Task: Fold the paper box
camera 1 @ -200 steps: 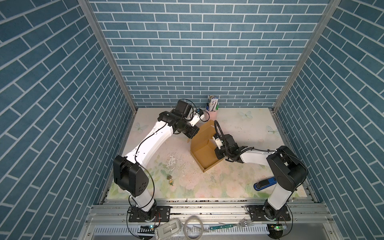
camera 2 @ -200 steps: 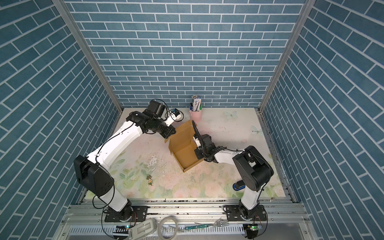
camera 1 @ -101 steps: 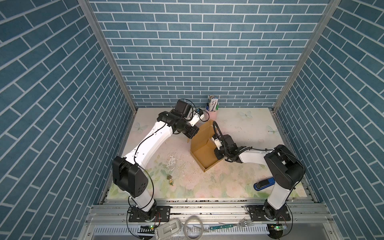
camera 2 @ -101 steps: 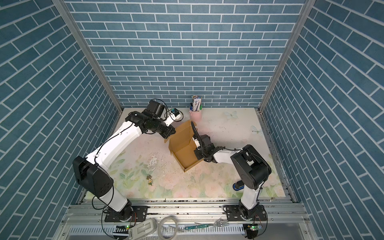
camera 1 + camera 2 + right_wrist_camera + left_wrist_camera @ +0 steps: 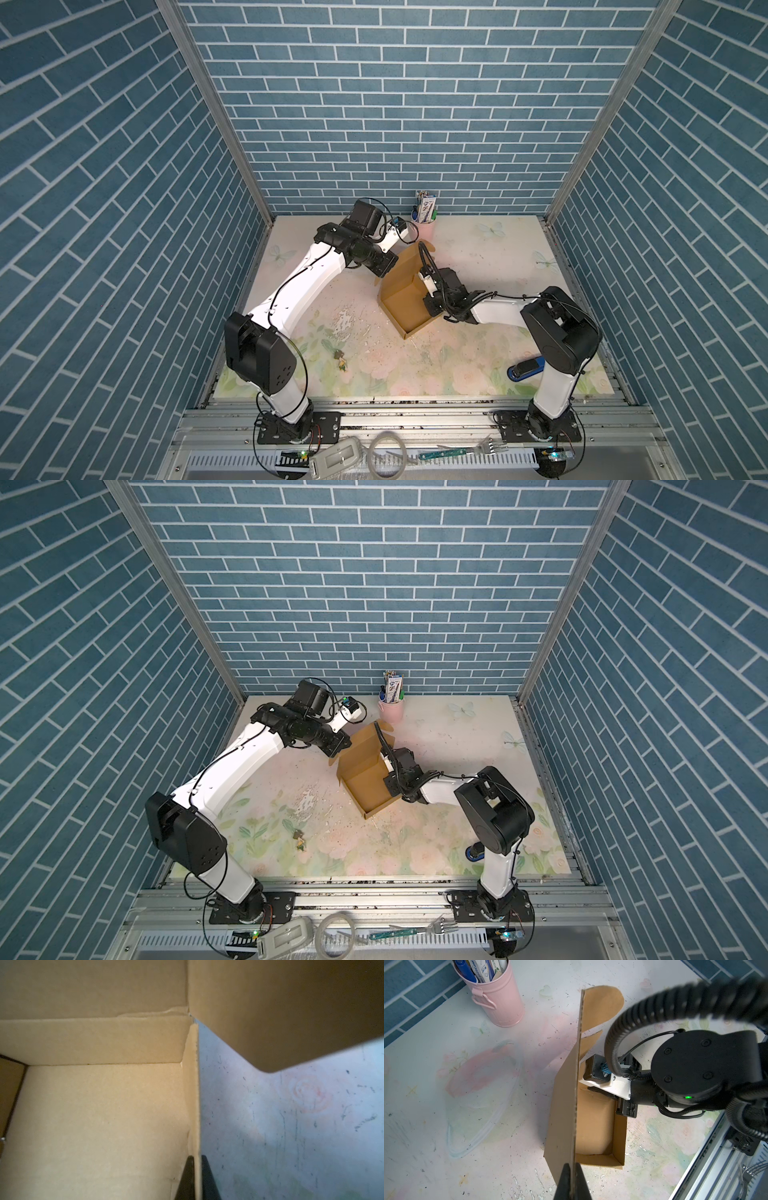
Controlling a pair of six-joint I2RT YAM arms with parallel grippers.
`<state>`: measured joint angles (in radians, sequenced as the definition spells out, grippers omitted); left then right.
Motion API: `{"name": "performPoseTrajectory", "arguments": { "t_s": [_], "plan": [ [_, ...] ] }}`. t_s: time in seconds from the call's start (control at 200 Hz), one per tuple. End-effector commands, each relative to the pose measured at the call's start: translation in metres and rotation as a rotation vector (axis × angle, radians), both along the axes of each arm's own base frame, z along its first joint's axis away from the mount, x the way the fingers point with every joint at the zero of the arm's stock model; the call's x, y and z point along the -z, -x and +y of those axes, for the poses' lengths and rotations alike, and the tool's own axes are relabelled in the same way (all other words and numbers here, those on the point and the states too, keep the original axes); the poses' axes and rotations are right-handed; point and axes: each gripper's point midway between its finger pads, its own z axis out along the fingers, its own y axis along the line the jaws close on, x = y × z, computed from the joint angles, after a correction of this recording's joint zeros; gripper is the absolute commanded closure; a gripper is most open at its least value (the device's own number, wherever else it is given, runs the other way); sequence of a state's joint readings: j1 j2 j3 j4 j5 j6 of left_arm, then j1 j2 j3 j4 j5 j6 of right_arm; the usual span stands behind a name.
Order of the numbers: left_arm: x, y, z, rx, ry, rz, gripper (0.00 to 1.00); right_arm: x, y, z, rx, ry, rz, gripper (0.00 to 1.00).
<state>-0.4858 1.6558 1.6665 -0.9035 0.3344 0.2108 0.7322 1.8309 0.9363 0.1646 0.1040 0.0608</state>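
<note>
Lying near the right arm's base, a blue and black tool (image 5: 525, 370) rests on the flowered table (image 5: 478, 257). Farther in, at mid-table, the paper box (image 5: 405, 307) sits as an open shallow tray, its lid panel standing upright along the far-left side. The right gripper (image 5: 196, 1159) is clamped on the tray's right wall, one finger inside and one outside. The left gripper (image 5: 573, 1167) pinches the raised lid's thin edge. By the far wall a pink cup (image 5: 424, 230) holds pens.
</note>
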Motion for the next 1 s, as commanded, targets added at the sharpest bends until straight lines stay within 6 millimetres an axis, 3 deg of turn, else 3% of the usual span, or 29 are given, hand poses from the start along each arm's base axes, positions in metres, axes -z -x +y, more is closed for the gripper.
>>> {"name": "performPoseTrajectory", "arguments": {
  "t_s": [0.0,0.515,0.635,0.82,0.995],
  "plan": [
    [-0.009,-0.001,0.006,-0.034,0.023,-0.007,1.00,0.029,0.003,-0.028,0.043,0.184,-0.019,1.00],
    [-0.013,-0.010,0.017,-0.074,0.054,-0.003,1.00,0.035,-0.005,-0.050,0.165,0.402,-0.161,1.00],
    [-0.011,-0.010,0.017,-0.073,0.052,0.001,1.00,0.039,0.003,-0.039,0.128,0.331,-0.110,1.00],
    [-0.011,-0.007,0.013,-0.057,0.069,0.012,1.00,0.042,0.030,-0.007,-0.006,0.122,0.045,1.00],
    [-0.010,-0.005,0.011,-0.042,0.077,0.024,1.00,0.031,0.041,0.001,-0.025,-0.004,0.122,0.77]
  ]
}}
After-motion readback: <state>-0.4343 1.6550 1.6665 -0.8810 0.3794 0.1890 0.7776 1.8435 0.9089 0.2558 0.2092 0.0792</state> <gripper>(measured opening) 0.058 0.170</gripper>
